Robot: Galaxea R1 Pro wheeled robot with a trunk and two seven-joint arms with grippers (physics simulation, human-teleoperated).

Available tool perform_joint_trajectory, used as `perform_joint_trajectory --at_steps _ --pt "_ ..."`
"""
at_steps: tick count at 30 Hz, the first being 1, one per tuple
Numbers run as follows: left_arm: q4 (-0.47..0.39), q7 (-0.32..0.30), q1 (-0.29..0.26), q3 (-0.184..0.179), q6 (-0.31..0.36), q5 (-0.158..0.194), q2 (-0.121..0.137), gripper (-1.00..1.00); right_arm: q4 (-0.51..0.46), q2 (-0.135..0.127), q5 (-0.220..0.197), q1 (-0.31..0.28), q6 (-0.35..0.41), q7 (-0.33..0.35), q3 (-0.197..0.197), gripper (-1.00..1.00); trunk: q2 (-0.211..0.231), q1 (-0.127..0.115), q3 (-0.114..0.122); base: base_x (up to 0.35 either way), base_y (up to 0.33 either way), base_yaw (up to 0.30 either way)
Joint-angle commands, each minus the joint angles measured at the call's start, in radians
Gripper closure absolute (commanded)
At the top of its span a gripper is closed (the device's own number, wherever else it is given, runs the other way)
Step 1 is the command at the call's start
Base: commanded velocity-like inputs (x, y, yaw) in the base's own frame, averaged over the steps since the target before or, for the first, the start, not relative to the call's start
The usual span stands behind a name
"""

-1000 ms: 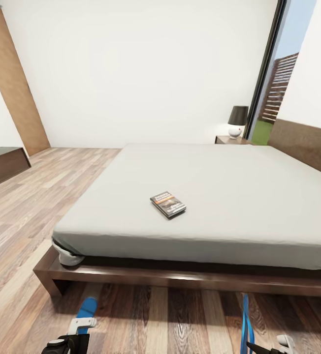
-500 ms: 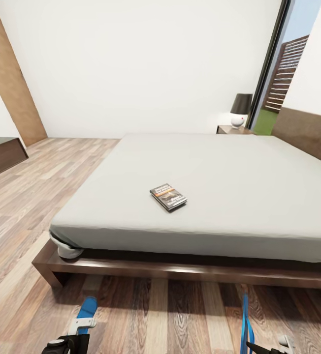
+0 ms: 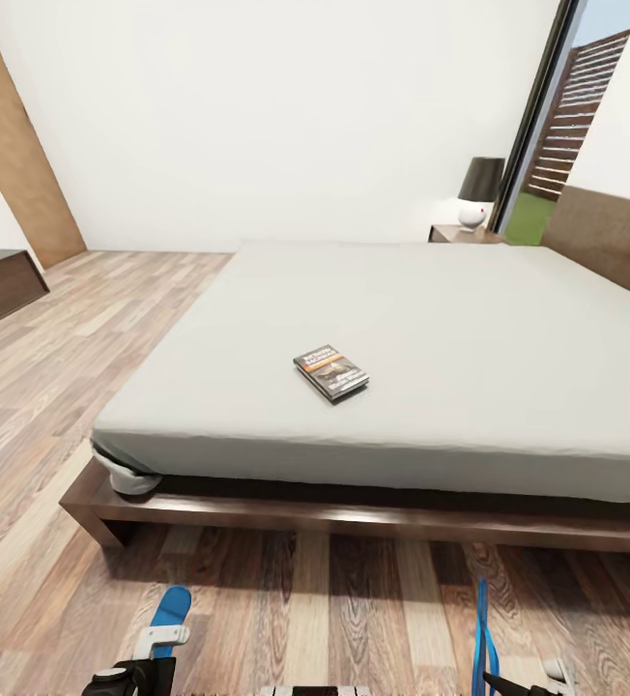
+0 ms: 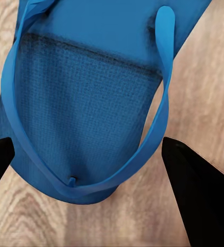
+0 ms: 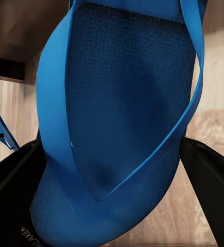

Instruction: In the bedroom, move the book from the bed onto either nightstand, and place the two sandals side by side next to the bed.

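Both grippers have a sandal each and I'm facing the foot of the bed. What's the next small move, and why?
Probably lower both arms and set the sandals down side by side on the floor before the bed. The left gripper and right gripper each straddle a blue sandal, and the book lies on the mattress, needing a free gripper.
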Motion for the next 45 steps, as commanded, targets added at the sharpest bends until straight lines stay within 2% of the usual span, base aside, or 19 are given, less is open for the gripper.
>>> perform_joint_trajectory --at_steps 1,10,18,20,21,23,26,29,35,45 --pt "-0.003 -0.009 -0.001 0.008 0.004 -0.009 -0.002 1.00 0.000 0.000 -0.008 0.000 0.006 0.002 0.004 1.00 -0.001 0.000 -0.005 0.000 0.000 0.000" --pt "-0.003 -0.009 -0.001 0.008 0.003 -0.009 -0.002 1.00 0.000 0.000 -0.008 0.000 0.006 0.002 0.004 1.00 -0.003 0.004 -0.040 0.000 0.000 0.000" --pt "-0.008 -0.011 -0.001 0.009 0.012 -0.004 -0.002 1.00 0.000 0.000 -0.007 0.000 0.006 0.002 0.004 1.00 -0.003 0.004 -0.040 0.000 0.000 0.000" --pt "-0.014 -0.010 -0.002 0.008 0.021 0.018 0.000 1.00 0.000 0.000 -0.008 -0.001 0.005 0.002 0.004 1.00 -0.003 0.004 -0.040 0.000 0.000 0.000" --pt "-0.024 -0.009 -0.008 0.008 0.046 0.055 0.001 1.00 0.000 0.000 -0.008 -0.001 0.006 0.002 0.004 1.00 -0.003 0.004 -0.040 0.000 0.000 0.000" --pt "-0.040 -0.007 -0.034 0.007 0.116 0.108 0.002 1.00 0.000 0.000 -0.008 -0.001 0.005 0.002 0.004 1.00 -0.003 0.004 -0.040 0.000 0.000 0.000" --pt "-0.076 -0.006 -0.082 0.007 0.226 0.140 0.003 1.00 0.000 0.000 -0.008 0.000 0.005 0.002 0.004 1.00 -0.003 0.004 -0.040 0.000 0.000 0.000" --pt "-0.097 -0.006 -0.114 0.007 0.274 0.150 0.007 1.00 0.000 0.000 -0.007 -0.001 0.005 0.002 0.004 1.00 -0.003 0.004 -0.040 0.000 0.000 0.000" --pt "-0.104 -0.005 -0.154 0.007 0.290 0.154 0.009 1.00 0.000 0.000 -0.007 -0.001 0.005 0.002 0.004 1.00 -0.003 0.004 -0.040 0.000 0.000 0.000" --pt "-0.101 -0.006 -0.157 0.007 0.291 0.155 0.009 1.00 0.000 0.000 -0.008 -0.001 0.005 0.003 0.004 1.00 -0.005 0.009 -0.078 0.000 0.000 0.000"
